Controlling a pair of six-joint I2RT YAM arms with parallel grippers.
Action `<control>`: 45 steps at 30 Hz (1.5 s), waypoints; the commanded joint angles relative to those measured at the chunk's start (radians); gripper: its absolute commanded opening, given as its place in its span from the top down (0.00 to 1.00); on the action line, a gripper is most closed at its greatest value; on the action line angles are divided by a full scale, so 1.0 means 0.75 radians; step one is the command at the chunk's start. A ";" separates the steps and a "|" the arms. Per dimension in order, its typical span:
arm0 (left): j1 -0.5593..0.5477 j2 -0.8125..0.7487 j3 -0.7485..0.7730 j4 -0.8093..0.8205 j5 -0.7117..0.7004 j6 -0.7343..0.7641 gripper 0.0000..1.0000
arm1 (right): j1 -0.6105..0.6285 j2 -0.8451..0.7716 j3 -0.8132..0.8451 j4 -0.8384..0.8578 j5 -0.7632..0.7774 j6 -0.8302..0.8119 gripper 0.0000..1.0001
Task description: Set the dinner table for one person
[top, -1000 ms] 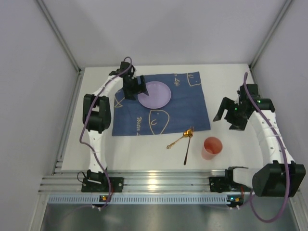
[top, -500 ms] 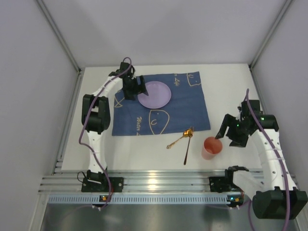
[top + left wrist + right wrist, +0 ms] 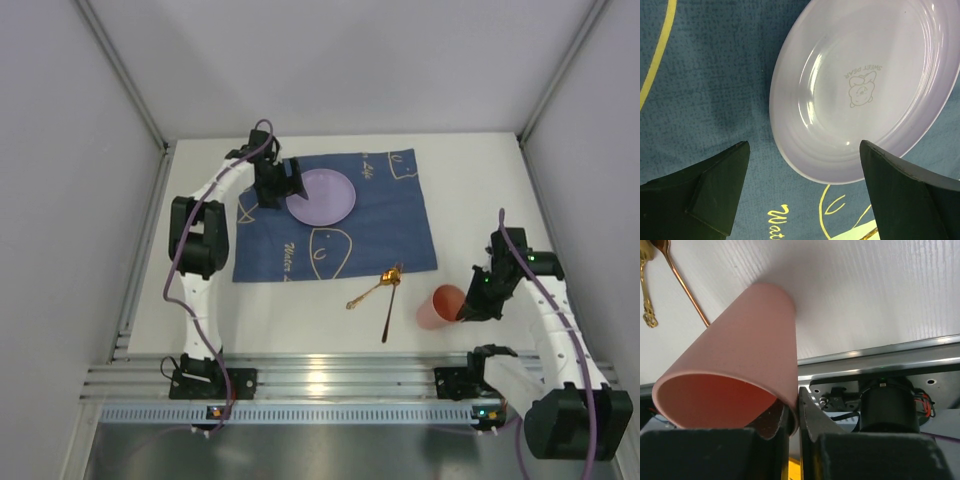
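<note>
item: salmon-pink tapered plastic cup [image 3: 440,306], tilted, on the large flat white rectangular dinner table [image 3: 300,315], just off the near right corner of the dark blue cloth placemat with yellow line drawings [image 3: 390,215]. judged light, thin-walled, smooth, slightly yielding; best taken gently by the rim wall, as it may squash or swing. right gripper [image 3: 794,407]: narrow, pinching that rim, one finger inside. left gripper [image 3: 804,149]: spread wide, holding nothing, over the lilac round plastic plate [image 3: 865,75] on the placemat's far left part. gold-coloured metal cutlery [image 3: 388,305]: beside the placemat's near edge. writing: plate reads "sweet dear" beside a small bear; placemat script begins "wat", the rest cut off.
</note>
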 commanded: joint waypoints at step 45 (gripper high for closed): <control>0.006 -0.795 -0.750 0.038 -0.209 -0.025 0.03 | 0.342 1.994 2.292 0.172 0.355 0.056 0.36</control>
